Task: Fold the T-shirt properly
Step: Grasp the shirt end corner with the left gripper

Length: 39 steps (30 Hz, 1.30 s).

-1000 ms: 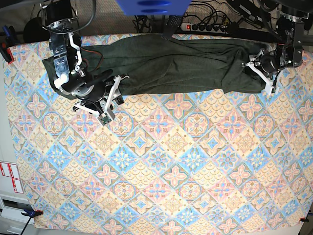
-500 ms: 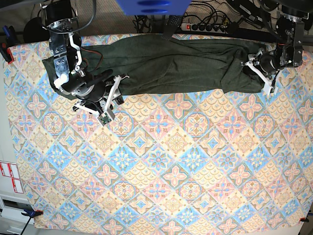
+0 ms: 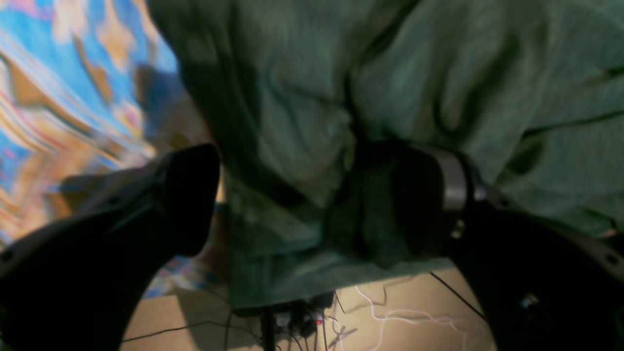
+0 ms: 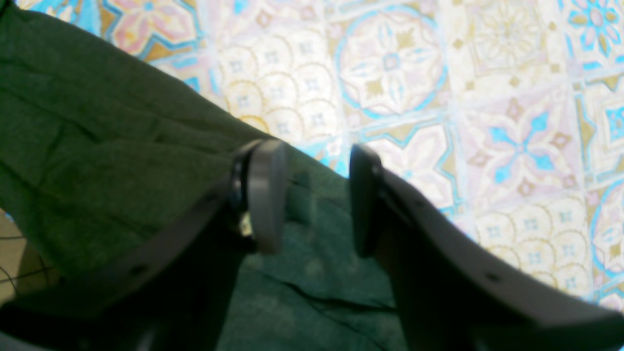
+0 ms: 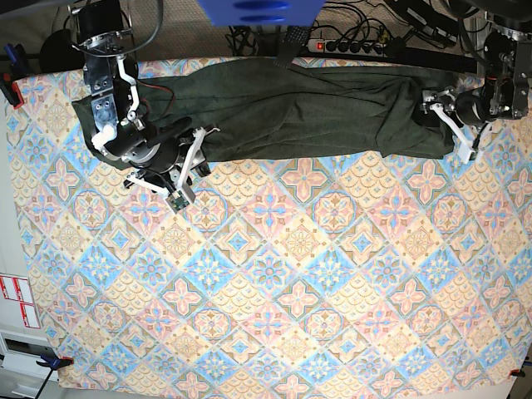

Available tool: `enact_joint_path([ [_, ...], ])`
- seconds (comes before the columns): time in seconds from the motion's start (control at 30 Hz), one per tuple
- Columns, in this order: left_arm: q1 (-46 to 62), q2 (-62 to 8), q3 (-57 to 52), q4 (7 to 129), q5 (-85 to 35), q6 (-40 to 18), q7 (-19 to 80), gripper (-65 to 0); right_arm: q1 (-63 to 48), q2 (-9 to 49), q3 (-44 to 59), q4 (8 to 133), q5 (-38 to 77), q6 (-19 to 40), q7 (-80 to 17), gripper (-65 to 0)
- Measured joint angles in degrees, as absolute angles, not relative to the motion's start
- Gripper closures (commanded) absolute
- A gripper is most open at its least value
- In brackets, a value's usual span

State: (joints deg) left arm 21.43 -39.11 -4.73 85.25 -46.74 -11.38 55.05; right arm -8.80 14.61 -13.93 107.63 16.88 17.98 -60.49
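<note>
Patterned cloth covers the worktop (image 5: 274, 274), with the T-shirt (image 5: 291, 108) along its far edge.

Stretched into a long band, the T-shirt runs side to side, one end by each arm, probably drawn taut for flattening before a fold. At one end the left pincer (image 3: 312, 195) stands wide, fabric bunched between its jaws but not clamped. At the other end the right pincer (image 4: 314, 195) is parted over the shirt's near edge, gripping nothing.
</note>
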Motion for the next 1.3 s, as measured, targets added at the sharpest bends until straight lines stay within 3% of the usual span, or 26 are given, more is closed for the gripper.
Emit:
enact_joint_path([
  [0.5,20.97,-39.03,-4.64,82.39,-46.35,-11.20,54.98,-59.8,-8.88,14.61,-13.93,107.63,16.91,18.00,-60.49,-22.1],
  [0.83,20.73,-32.16,-5.50,83.02,-32.91,-10.35,54.50,-59.9,-8.86,14.61,-13.87,107.63,16.88,17.98,-60.66,-22.1],
  [1.3,20.82,-30.46,-0.64,85.52,-37.43,-8.34,52.23,-59.8,-8.88,14.61,-13.76,107.66,16.93,18.00,-60.66,-22.1],
])
